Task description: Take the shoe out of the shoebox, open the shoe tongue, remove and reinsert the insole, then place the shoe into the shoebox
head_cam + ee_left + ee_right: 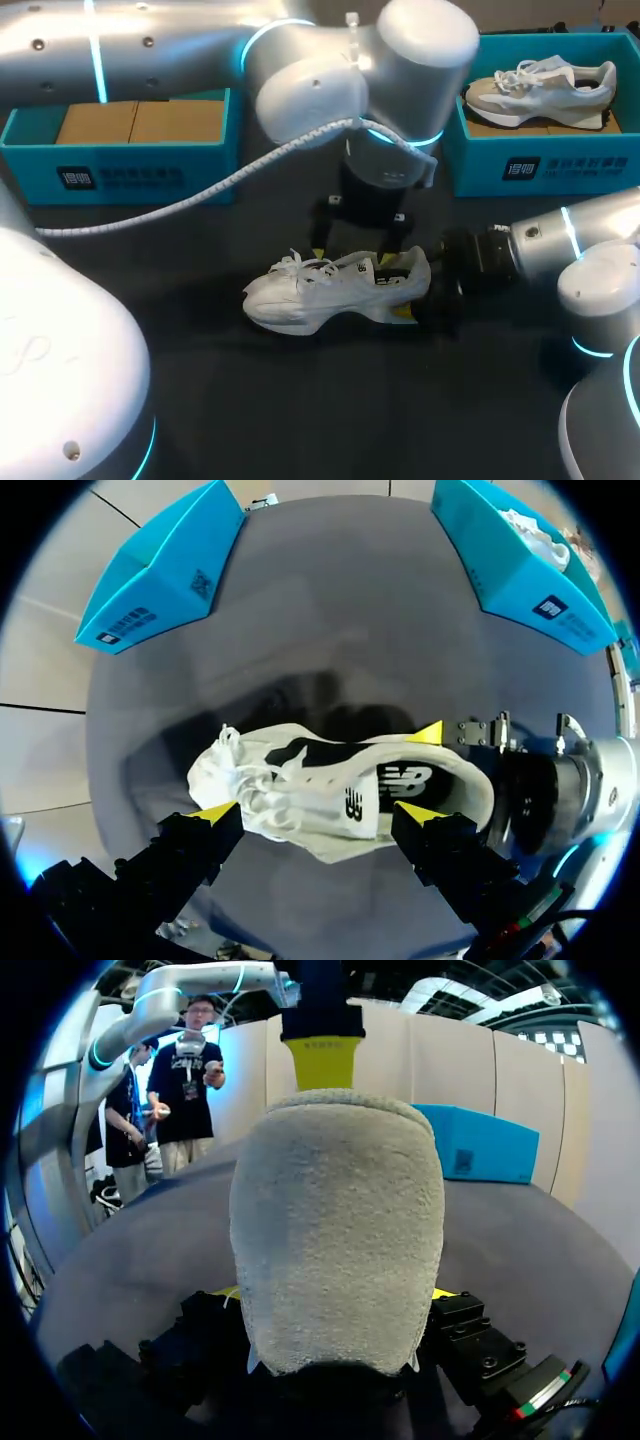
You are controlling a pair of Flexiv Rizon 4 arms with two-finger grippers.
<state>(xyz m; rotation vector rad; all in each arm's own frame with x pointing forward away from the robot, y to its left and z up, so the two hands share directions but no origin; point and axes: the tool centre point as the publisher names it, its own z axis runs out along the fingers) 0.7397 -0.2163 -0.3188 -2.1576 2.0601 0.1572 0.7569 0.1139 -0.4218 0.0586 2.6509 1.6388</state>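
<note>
Hovering above the logo-printed insole (392, 785), left fingers (215, 812) gape; right fingers (430, 732) clamp the shoe (300, 295).

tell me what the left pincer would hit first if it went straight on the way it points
Most likely the white shoe: it lies straight ahead of the open left pincer, across its whole width. How far off is unclear.

Your shoe (335, 290) is white, with a black inside that has white marks, and the table (300, 420) is dark grey. Both boxes are bright blue. The left box (130, 170) holds brown card (140, 120), and the other shoe (540, 90) in the right box (545, 165) is beige and white.
</note>
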